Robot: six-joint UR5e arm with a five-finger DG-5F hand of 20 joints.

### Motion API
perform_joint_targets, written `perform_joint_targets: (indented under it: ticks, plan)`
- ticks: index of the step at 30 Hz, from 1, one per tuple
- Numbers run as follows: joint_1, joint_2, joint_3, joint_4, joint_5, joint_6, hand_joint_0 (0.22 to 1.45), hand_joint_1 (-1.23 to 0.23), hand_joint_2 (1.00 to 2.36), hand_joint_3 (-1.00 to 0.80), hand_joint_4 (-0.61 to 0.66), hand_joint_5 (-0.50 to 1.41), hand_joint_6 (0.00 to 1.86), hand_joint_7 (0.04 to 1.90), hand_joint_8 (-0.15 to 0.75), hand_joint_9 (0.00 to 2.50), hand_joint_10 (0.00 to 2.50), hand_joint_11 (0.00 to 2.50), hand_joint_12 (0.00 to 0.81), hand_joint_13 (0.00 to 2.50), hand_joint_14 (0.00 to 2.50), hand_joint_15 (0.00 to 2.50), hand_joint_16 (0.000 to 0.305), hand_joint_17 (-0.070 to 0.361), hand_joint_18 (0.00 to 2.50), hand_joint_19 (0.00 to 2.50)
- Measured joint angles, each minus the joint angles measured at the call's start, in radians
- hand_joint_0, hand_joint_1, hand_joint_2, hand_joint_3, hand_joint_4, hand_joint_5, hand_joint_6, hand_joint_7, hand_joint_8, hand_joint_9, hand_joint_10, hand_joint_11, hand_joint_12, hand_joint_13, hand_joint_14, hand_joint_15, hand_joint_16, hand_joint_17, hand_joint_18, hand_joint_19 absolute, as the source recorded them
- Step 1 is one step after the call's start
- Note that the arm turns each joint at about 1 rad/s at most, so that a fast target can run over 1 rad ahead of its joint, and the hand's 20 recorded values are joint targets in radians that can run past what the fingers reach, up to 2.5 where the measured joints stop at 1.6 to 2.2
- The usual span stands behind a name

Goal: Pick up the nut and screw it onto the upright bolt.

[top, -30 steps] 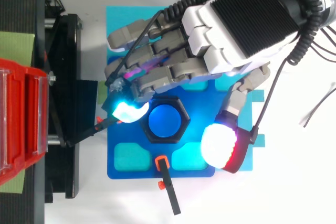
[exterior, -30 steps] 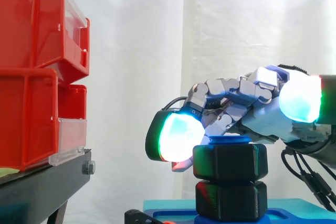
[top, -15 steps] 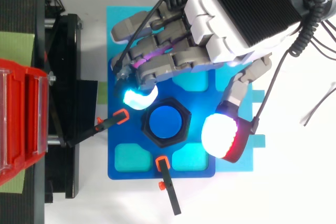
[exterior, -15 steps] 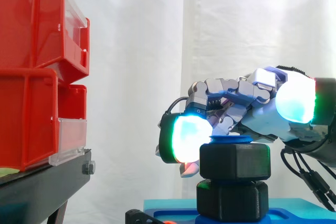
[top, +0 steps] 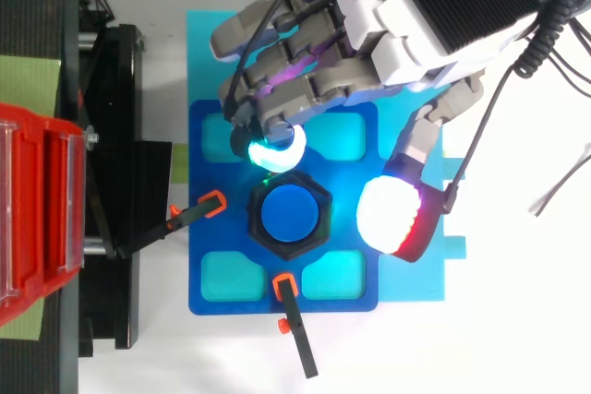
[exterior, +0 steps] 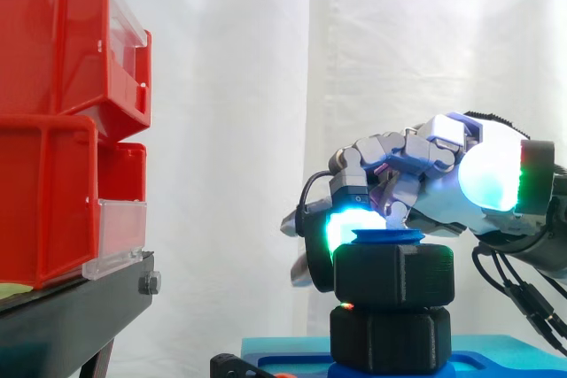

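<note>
A black hexagonal nut (exterior: 394, 276) sits on the upright blue bolt, whose round top (top: 291, 214) shows through its hole. A second black nut (exterior: 390, 338) lies under it on the blue base (top: 199, 274). My hand (top: 443, 6) hovers over the far side of the bolt. Its loosely bent fingers reach down so that one cyan-glowing fingertip (top: 277, 149) stands at the nut's far edge, at about the height of its top. The white-glowing thumb pad (top: 392, 219) is spread out to the right, above the nut and apart from it. Nothing is held.
Red bins (exterior: 53, 121) stand on a black stand (exterior: 80, 307) at the left. Two black clamps with orange tips (top: 194, 214) (top: 295, 329) hold the blue base at its left and near edges. A cyan plate (top: 212, 34) lies beneath.
The hand has swung round the nut: its glowing fingertip went from the nut's left side to its far side, and the thumb shifted slightly farther away. The nut stays on the bolt.
</note>
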State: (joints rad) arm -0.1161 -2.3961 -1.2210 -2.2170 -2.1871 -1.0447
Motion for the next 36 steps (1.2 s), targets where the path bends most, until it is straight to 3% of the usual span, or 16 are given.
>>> perform_joint_targets:
  ticks: [6,8,11,28,36]
  plan:
    - [-0.005,0.0,0.0,0.007,-0.003,0.002,0.5,-0.25,1.0,-0.5,0.1,0.02,0.72,1.09,0.223,1.4,0.0,0.12,0.187,1.05,0.0,0.01,0.016,0.037,0.72,0.0]
    - [-0.006,0.0,0.0,0.008,-0.004,0.002,0.49,-0.23,1.0,-0.5,0.17,0.01,0.6,1.31,0.262,1.33,0.0,0.11,0.215,0.98,0.0,0.0,0.02,0.046,0.66,0.0]
    - [-0.008,0.0,0.0,0.009,-0.004,0.004,0.49,-0.22,1.0,-0.5,0.23,0.0,0.5,1.51,0.29,1.27,0.0,0.13,0.237,0.92,0.0,0.0,0.024,0.055,0.6,0.0]
    - [-0.018,0.0,0.025,0.028,-0.024,0.018,0.47,-0.23,1.0,-0.5,0.3,-0.12,0.5,0.97,0.295,1.1,0.0,0.04,0.279,0.82,0.0,0.0,0.029,0.065,0.51,0.0]
    - [-0.01,0.0,0.026,0.031,-0.025,0.017,0.45,-0.22,1.0,-0.5,0.25,-0.15,0.5,0.75,0.275,0.9,0.0,0.0,0.305,0.68,0.0,0.0,0.033,0.075,0.38,0.0]
